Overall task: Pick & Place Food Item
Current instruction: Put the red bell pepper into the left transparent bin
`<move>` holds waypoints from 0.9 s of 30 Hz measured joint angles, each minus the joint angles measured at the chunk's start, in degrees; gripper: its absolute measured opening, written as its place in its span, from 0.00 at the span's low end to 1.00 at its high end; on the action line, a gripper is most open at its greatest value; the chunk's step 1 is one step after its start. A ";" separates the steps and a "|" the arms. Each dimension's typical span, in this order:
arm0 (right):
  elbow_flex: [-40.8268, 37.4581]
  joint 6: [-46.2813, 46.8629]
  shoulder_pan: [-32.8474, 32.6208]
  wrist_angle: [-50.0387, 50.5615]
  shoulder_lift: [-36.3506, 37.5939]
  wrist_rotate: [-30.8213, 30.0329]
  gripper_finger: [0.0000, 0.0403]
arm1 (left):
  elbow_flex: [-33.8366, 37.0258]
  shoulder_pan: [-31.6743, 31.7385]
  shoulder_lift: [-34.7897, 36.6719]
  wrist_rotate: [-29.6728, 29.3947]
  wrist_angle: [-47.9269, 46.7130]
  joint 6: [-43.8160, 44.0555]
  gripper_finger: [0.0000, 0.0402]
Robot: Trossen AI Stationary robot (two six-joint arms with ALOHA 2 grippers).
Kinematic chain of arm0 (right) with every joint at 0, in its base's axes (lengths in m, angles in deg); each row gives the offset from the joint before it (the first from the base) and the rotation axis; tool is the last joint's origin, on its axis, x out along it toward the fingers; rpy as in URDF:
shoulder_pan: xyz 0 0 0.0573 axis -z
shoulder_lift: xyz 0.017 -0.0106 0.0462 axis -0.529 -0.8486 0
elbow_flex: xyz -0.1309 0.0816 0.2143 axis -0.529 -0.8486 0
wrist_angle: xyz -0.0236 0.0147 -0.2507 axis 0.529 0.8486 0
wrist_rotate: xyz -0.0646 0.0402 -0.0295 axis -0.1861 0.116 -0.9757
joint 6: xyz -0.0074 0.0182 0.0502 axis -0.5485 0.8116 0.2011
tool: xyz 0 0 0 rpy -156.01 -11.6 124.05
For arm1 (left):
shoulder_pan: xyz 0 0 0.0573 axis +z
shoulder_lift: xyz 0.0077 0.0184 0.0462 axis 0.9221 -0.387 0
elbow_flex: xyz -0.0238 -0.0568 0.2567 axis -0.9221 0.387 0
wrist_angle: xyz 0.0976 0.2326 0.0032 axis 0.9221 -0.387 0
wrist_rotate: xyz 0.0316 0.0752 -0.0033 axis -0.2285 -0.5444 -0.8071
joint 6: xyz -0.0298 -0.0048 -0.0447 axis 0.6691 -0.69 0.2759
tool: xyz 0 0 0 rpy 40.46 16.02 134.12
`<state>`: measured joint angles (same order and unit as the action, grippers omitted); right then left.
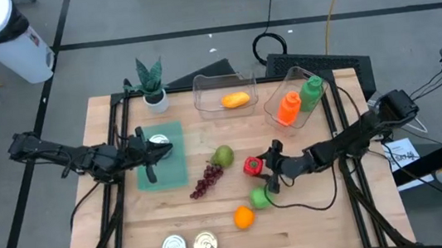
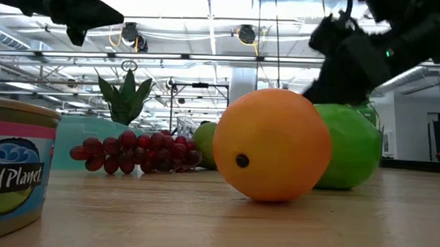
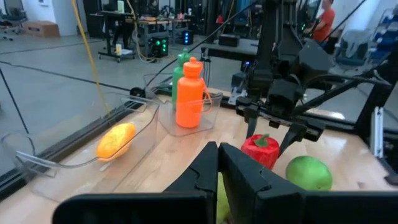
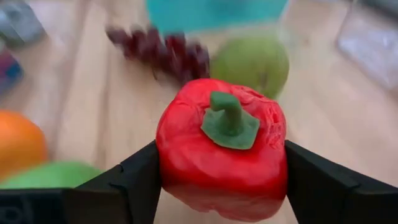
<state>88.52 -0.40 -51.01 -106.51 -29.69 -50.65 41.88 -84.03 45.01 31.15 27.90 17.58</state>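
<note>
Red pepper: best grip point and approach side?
Grip the red pepper across its wide body, below the green stem, coming from above. It sits upright with the stem pointing up, and the sides bulge evenly, so the fingers get opposing faces. The right gripper already straddles it that way. The green apple sits close by, so a low side approach looks crowded.

orange [image 2: 272,145], green apple [image 2: 349,147], grapes [image 2: 127,152], tuna can [image 2: 13,167]

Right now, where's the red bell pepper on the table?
In the high view the red bell pepper sits right of the table's centre, between the right gripper's fingers, with the pear to its left and the green apple just below.
</note>
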 joint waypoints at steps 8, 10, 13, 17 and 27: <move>0.00 -10.74 0.00 -3.19 8.38 -3.34 0.70 | -0.01 0.28 -0.57 -0.40 2.96 2.53 0.05; 0.00 -13.03 0.00 -3.30 9.83 -5.74 0.69 | -0.01 0.82 -1.48 -0.86 4.22 3.69 0.05; 0.00 -15.20 0.07 -3.76 11.52 -6.25 0.69 | -0.01 1.79 -3.03 -2.23 6.04 3.19 0.05; 0.00 -17.72 0.04 -5.47 12.96 -5.91 0.69 | -0.01 2.82 -5.48 -2.34 8.54 5.33 0.05; 0.04 -20.25 1.18 -9.03 13.32 -3.97 0.69 | -0.04 5.67 -24.41 6.04 30.46 5.95 0.28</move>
<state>88.57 -20.65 -49.83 -115.54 -16.36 -54.63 41.84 -78.36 20.60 37.19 58.35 23.52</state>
